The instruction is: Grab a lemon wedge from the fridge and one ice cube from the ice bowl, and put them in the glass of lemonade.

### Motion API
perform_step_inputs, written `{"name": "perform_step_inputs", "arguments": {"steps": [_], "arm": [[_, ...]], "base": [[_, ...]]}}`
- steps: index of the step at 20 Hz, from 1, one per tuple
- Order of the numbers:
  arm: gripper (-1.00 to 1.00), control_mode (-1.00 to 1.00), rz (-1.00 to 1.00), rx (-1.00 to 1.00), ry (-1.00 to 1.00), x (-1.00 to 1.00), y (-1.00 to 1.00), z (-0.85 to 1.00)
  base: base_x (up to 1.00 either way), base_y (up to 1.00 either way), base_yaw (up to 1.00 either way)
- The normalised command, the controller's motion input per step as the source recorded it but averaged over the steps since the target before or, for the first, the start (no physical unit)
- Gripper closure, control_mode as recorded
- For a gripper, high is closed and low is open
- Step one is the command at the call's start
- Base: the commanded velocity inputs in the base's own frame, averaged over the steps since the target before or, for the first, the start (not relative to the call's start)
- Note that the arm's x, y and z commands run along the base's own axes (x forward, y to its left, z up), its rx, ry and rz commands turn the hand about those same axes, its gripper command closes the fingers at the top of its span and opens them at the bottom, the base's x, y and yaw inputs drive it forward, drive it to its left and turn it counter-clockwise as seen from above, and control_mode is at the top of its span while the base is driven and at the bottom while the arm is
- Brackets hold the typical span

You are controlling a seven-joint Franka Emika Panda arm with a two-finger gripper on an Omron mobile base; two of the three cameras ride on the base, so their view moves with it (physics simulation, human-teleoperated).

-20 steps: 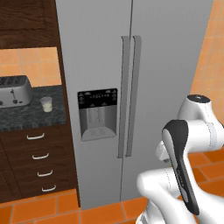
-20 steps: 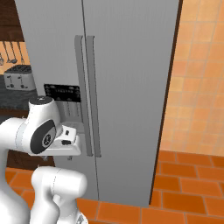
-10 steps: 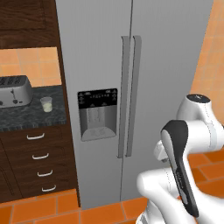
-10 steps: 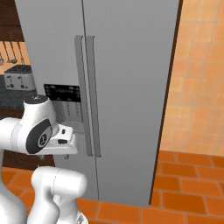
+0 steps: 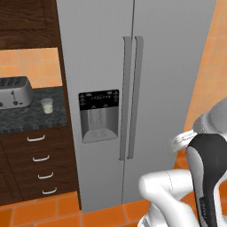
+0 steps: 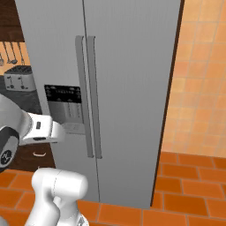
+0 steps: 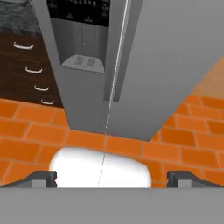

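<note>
Robot faces the shut fridge, claw spread and empty

Over the last second the arm has drawn further aside in the right base view, while the fridge (image 5: 133,88) itself has not changed: both doors remain shut, their long handles (image 6: 88,97) side by side at the middle seam. So the lemon wedge, presumably inside, is hidden, and opening a door looks like the first step. The claw (image 7: 112,177) has its two tips wide apart with nothing between them, looking down the fridge front toward the orange floor tiles. The glass of lemonade (image 5: 47,105) stands near the table's right edge, next to the fridge, with pale drink in it; a toaster (image 5: 14,92) sits just to its left.
</note>
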Motion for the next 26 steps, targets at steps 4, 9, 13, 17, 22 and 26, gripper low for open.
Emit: {"name": "perform_step_inputs", "arguments": {"steps": [4,9,13,17,22,26], "arm": [[-1.00,-1.00,-0.08,-0.01,-0.33,0.00,-0.07,0.79],[-1.00,-1.00,-0.32,0.01,-0.24,0.53,0.08,0.50],[-1.00,-1.00,-0.18,0.09,0.07,0.68,0.02,0.14],[-1.00,-1.00,0.10,0.14,0.48,1.00,-0.49,-0.05],[-1.00,-1.00,0.16,0.09,0.25,0.86,-0.13,-0.19],[-1.00,-1.00,0.03,0.01,-0.01,0.66,0.08,-0.16]], "base": [[0.00,0.00,0.00],[0.00,0.00,0.00],[0.00,0.00,0.00],[0.00,0.00,0.00],[0.00,0.00,0.00],[0.00,0.00,0.00]]}}
